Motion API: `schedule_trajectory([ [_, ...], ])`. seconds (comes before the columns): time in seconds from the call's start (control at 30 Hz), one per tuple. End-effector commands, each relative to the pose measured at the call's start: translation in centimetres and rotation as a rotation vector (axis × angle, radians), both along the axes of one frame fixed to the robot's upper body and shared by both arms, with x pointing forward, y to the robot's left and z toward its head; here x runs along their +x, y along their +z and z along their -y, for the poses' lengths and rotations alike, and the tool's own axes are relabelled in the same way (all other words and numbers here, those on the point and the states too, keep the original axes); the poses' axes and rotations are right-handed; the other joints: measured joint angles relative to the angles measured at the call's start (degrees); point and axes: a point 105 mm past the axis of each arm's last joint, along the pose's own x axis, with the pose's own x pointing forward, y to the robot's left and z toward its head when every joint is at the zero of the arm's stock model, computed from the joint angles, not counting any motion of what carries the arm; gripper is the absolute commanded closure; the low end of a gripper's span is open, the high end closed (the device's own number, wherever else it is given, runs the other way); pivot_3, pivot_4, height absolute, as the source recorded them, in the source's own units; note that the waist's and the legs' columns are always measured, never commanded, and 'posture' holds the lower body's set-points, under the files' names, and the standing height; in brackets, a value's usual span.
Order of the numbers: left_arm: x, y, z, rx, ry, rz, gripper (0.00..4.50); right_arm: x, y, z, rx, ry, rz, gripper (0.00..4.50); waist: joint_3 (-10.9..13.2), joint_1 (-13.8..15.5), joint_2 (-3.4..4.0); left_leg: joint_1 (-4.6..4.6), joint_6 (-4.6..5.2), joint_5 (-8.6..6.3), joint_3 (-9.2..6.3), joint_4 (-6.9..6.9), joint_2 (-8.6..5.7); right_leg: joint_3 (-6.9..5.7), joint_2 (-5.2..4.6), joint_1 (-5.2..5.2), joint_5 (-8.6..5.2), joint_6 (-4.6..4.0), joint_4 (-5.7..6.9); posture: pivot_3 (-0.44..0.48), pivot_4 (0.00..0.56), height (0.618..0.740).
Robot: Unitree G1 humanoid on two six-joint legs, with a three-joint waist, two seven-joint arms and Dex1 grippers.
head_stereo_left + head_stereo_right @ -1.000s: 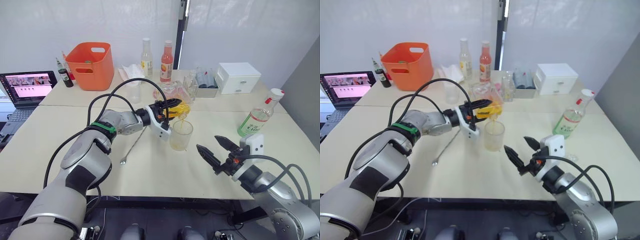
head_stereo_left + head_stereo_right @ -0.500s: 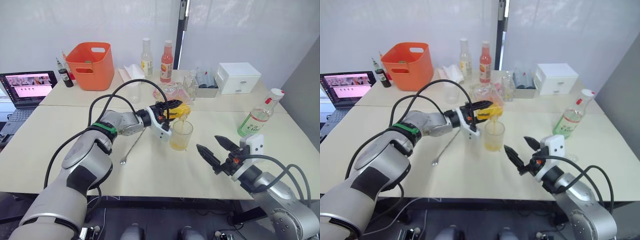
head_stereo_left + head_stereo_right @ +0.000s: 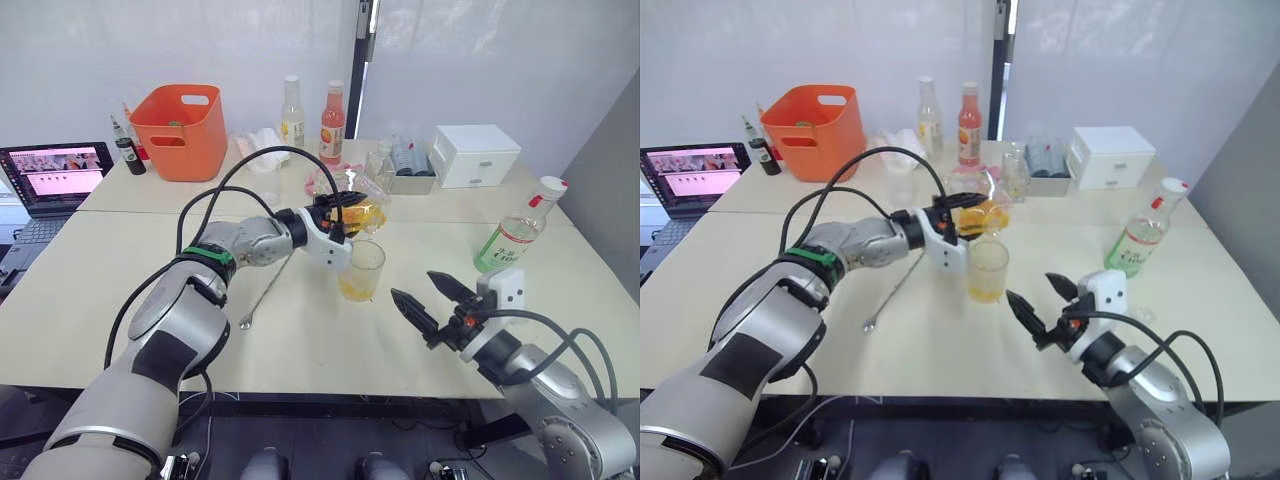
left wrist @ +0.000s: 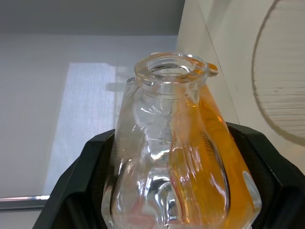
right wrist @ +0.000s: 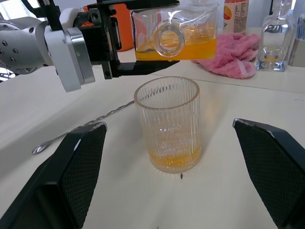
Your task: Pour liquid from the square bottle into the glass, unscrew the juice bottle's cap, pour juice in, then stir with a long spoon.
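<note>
My left gripper (image 3: 343, 213) is shut on the square bottle (image 3: 366, 214), holding it on its side just above and behind the glass (image 3: 361, 270). The bottle's mouth (image 5: 167, 40) faces over the glass rim, and orange liquid lies along its lower side. The ribbed glass (image 5: 167, 125) holds a shallow orange layer. My right gripper (image 3: 412, 284) stands open on the near right of the glass, fingers pointing at it. The long spoon (image 3: 266, 292) lies on the table left of the glass. The juice bottle (image 3: 514, 238) with its cap (image 3: 553, 186) stands at the far right.
An orange basket (image 3: 183, 130) and a laptop (image 3: 55, 172) are at the back left. Two tall bottles (image 3: 333, 122), a pink cloth (image 5: 233, 55), small glassware (image 5: 275, 40) and a white drawer box (image 3: 472, 153) line the back of the table.
The square bottle has been tipped back towards level, and the orange stream into the glass has stopped. The right gripper has stayed put.
</note>
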Motion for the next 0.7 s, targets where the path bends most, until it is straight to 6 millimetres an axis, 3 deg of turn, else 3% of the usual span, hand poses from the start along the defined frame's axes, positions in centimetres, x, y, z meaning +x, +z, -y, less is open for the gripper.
schedule_trajectory([
  [0.03, 0.7, 5.3, -1.4, -0.251, 0.037, -0.051, 1.7, 0.2, 1.3, 0.3, -0.002, -0.007, 0.059, 0.0, 0.0, -0.03, 0.0, 0.0, 0.0, 0.0, 0.0, 0.0, 0.0, 0.0, 0.0, 0.0, 0.0, 0.0, 0.0, 0.0, 0.15, 0.715],
  [0.2, 1.6, 7.4, -4.5, -0.475, 0.065, -0.303, 1.7, 0.4, 1.6, 0.6, -0.013, 0.0, 0.068, 0.0, 0.0, -0.28, 0.0, 0.0, 0.0, 0.0, 0.0, 0.0, 0.02, 0.0, 0.02, -0.02, 0.0, 0.0, 0.02, 0.0, 0.15, 0.715],
  [0.3, 2.3, 8.1, -7.4, -0.628, 0.089, -0.46, 1.7, 0.7, 1.8, 0.6, -0.019, 0.007, 0.071, 0.0, 0.0, -0.5, 0.0, 0.0, 0.0, 0.0, -0.01, 0.0, 0.02, 0.0, 0.02, -0.01, 0.0, 0.0, 0.03, 0.0, 0.15, 0.715],
  [0.53, 2.8, 7.5, -13.4, -0.908, 0.192, -0.706, 1.7, 1.1, 2.2, 0.4, -0.035, 0.049, 0.074, 0.0, 0.0, -1.36, 0.01, 0.0, 0.01, 0.0, -0.11, 0.01, 0.06, -0.01, 0.04, -0.02, 0.0, -0.01, 0.13, 0.0, 0.15, 0.715],
  [0.7, 1.4, 6.8, -17.3, -1.124, 0.302, -0.756, 1.7, 1.2, 2.2, 0.3, -0.068, 0.085, 0.063, 0.0, 0.0, -1.39, 0.0, 0.0, 0.01, 0.0, -0.23, 0.02, 0.06, -0.01, 0.03, -0.01, 0.01, -0.01, 0.46, 0.0, 0.15, 0.715],
])
